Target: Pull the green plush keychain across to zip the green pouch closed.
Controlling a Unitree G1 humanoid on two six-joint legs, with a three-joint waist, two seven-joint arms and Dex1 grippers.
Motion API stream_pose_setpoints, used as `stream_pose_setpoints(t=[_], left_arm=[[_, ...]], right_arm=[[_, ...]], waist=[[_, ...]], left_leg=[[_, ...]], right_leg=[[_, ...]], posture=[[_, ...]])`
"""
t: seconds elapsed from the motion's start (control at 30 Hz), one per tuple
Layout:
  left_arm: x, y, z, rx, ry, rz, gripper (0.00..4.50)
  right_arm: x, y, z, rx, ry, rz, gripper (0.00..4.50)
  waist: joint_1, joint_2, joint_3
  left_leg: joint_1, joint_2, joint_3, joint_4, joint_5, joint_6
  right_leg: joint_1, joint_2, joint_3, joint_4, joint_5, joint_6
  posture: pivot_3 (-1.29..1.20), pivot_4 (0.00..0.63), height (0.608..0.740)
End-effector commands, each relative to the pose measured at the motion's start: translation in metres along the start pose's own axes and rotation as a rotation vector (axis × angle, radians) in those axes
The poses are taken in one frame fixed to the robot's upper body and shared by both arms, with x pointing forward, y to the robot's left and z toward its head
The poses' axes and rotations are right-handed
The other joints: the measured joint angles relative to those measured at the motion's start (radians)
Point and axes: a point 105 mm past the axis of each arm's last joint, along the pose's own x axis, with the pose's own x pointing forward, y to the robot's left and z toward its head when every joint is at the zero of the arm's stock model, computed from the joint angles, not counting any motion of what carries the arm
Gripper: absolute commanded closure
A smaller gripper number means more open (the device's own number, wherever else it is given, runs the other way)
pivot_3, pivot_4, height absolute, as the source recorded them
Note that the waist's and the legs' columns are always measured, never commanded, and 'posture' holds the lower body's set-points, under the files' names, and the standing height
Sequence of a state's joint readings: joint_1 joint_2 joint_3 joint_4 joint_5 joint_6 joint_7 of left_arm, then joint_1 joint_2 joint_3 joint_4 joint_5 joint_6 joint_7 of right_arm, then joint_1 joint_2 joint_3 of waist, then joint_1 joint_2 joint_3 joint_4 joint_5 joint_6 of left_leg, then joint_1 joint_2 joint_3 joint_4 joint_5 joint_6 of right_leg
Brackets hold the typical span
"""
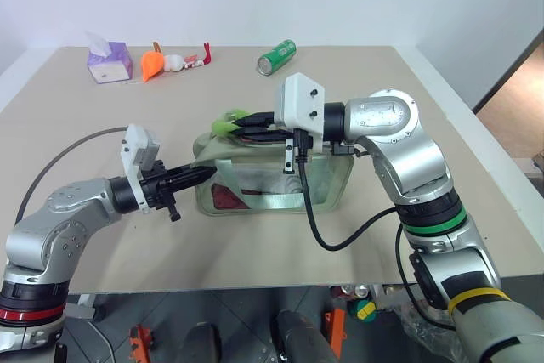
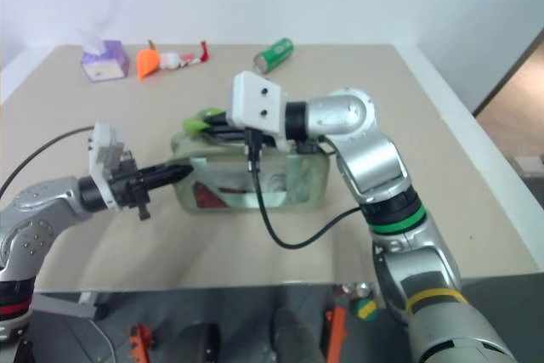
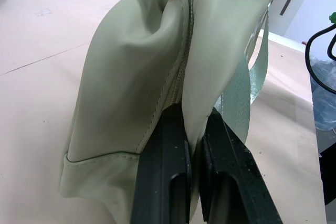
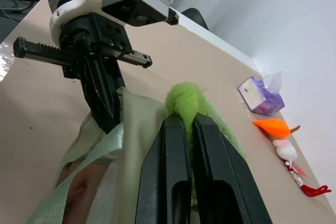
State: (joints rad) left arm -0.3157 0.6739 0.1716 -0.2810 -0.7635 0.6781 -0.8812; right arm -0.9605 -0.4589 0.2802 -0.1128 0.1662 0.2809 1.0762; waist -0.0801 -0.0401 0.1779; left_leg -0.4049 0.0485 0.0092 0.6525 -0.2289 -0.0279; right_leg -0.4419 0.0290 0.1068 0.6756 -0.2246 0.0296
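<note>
**Both grips set, zip pull not yet made**

The green pouch [image 1: 272,178] is the landmark – it sits upright near the middle of the table [image 1: 408,108], long axis running left-right across the robot's front, zipper edge up, clear front panel facing the robot with red and white contents showing through.

Progress, as a judgement: the setup looks done, the pull itself is left. The left gripper [image 1: 197,176] is at the pouch's left end, jaws clamped on a fold of the pale fabric there; the left wrist view shows the black fingers [image 3: 168,177] pinching the end seam, so the pouch is braced. The right gripper [image 1: 255,121] is above the pouch's top-left corner, pointing toward the left end, jaws closed on the green plush keychain [image 1: 228,120]; the right wrist view shows lime plush squeezed between the fingertips [image 4: 178,129]. The keychain sits at the pouch's left top end, so the slider appears to be at the start of its run – the whole length of the top toward the right end is probably still to be zipped. How open the zipper is cannot be told.

Keychain: lies roughly along the pouch's long axis, free end sticking out leftward and slightly up, just short of the pouch's left end.
</note>
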Motion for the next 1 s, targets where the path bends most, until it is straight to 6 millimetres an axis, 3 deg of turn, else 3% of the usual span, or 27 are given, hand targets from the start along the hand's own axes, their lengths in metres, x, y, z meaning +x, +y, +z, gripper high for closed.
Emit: stream_pose_setpoints(t=[0.03,0.17,0.3,0.6,0.9,1.0], left_arm=[[-0.002,-0.001,0.011,0.045,-0.04,0.001,4.5],[-0.001,-0.001,0.01,0.044,-0.041,0.003,4.5],[0.0,-0.001,0.009,0.04,-0.041,0.002,4.5],[0.002,-0.001,0.005,0.034,-0.034,-0.007,4.5],[0.005,0.0,0.005,0.034,-0.031,-0.028,4.5],[0.006,0.001,0.004,0.033,-0.029,-0.034,4.5]], right_arm=[[-0.003,-0.001,0.008,-0.043,-0.011,0.012,4.47],[-0.008,-0.001,0.005,-0.048,0.004,0.012,4.47],[-0.026,-0.022,-0.004,-0.054,0.071,-0.102,4.47],[-0.108,-0.039,-0.034,-0.188,0.413,-0.188,4.47],[-0.157,-0.044,-0.045,-0.251,0.638,-0.224,4.47],[-0.193,-0.049,-0.06,-0.302,0.839,-0.229,4.47]], waist=[[0.0,0.0,0.0],[0.0,0.0,0.0],[0.0,0.0,0.0],[0.006,0.0,0.0],[0.005,0.002,0.001],[0.006,0.002,0.002]], left_leg=[[0.0,0.0,0.0,0.0,0.0,0.0],[0.0,0.0,0.0,0.0,0.0,0.0],[0.0,0.0,0.0,0.0,0.0,0.0],[0.0,-0.001,0.0,0.0,0.0,0.0],[0.001,-0.001,0.001,0.0,0.0,0.0],[0.001,-0.002,0.002,0.0,0.0,0.0]], right_leg=[[0.0,0.0,0.0,0.0,0.0,0.0],[0.0,0.0,0.0,0.0,0.0,0.0],[0.0,0.0,0.0,0.0,0.0,0.0],[0.0,-0.001,0.0,-0.001,-0.001,0.0],[0.0,-0.001,0.001,0.0,-0.001,0.0],[0.0,-0.002,0.001,-0.001,-0.001,0.001]], posture=[[0.0,0.15,0.74],[0.0,0.15,0.74],[0.0,0.15,0.74],[0.0,0.15,0.74],[0.0,0.15,0.74],[0.0,0.15,0.74]])
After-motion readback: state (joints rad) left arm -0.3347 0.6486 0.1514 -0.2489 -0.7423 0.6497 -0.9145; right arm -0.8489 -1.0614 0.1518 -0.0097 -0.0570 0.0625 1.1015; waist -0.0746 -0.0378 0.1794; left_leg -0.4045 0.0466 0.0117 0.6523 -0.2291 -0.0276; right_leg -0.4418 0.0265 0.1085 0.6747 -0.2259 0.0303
